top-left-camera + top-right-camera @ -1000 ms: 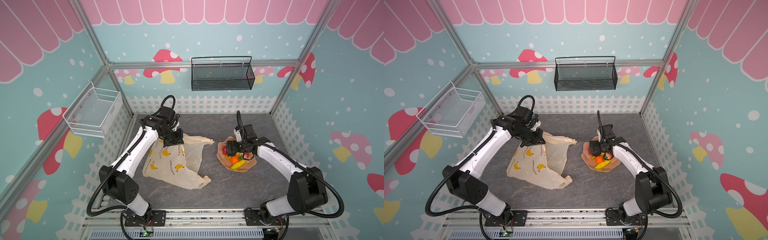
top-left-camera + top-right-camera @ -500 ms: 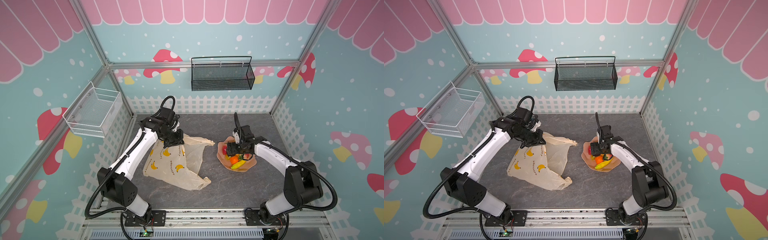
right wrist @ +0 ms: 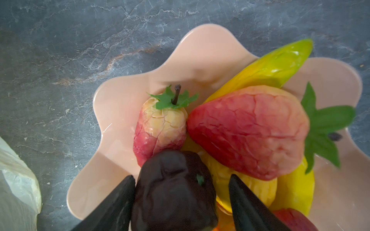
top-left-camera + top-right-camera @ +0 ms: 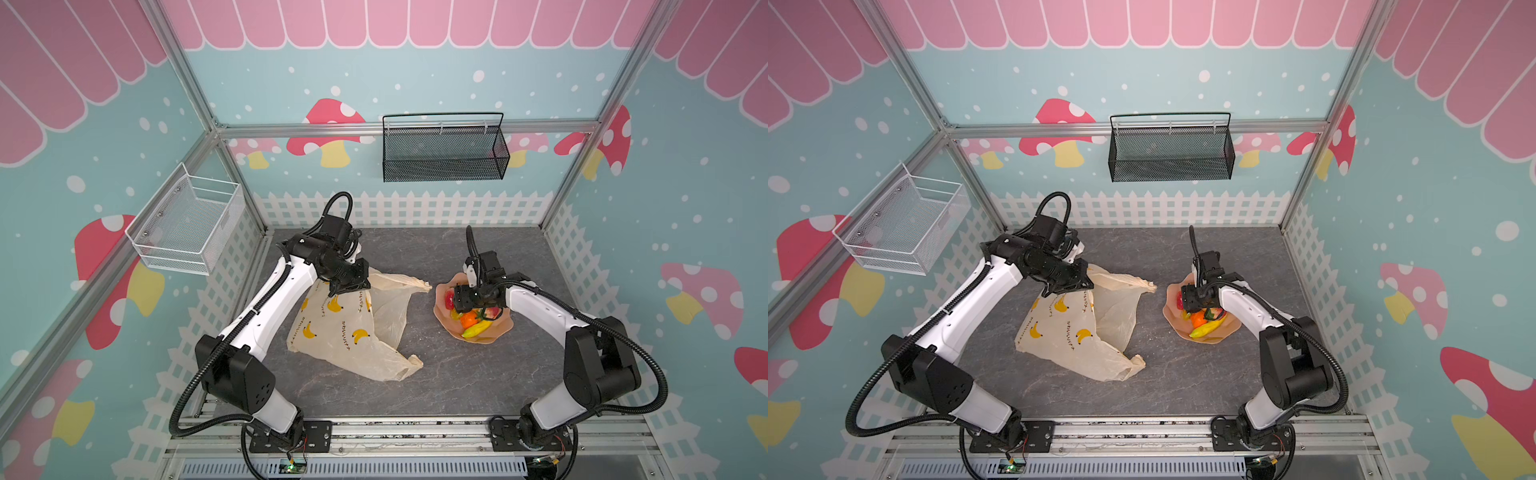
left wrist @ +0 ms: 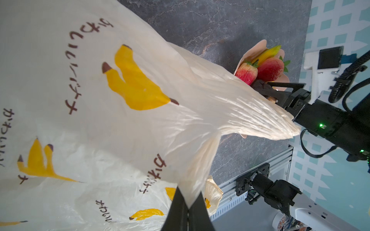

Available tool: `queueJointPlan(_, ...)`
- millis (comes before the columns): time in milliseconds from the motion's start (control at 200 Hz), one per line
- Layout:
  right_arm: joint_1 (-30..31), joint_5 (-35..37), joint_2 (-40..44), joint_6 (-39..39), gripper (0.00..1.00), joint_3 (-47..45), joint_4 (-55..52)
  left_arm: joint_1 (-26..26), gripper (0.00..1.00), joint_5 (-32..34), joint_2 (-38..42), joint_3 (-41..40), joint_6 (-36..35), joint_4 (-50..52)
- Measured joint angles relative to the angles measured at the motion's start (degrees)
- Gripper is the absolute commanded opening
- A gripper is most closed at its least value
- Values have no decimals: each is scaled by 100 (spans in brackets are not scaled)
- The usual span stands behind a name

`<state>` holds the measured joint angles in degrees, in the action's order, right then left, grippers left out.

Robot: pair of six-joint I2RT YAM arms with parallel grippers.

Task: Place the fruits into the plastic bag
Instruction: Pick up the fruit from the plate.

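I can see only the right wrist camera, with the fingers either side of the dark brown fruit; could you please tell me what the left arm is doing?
Observer: The left gripper is shut on a fold of the plastic bag.
Operator: Thank you. Which way do the bag's handles face?
Observer: In both top views, the handle loops lie on the side toward the pink plate.
Operator: I see only a sliver of orange under my fingers; is that a tangerine?
Observer: Yes, an orange tangerine sits on the plate beside a yellow banana.
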<state>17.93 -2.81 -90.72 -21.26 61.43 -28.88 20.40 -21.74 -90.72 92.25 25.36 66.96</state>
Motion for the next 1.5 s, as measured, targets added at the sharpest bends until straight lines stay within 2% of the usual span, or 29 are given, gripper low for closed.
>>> queueJointPlan(610, 0, -57, 142, -31, 49, -2, -42, 31, 0, 2, 0, 0, 2, -26)
queueJointPlan(1006, 0, -35, 990, -175, 47, 352, -286, 31, 0, -20, -7, 2, 0, -44)
queueJointPlan(1276, 0, -546, 2092, -216, 46, 407, 26, 31, 0, -61, -28, 15, -2, -39)
queueJointPlan(1501, 0, -925, 2356, -212, 46, 400, 203, 31, 0, -96, -70, 94, -2, -61)
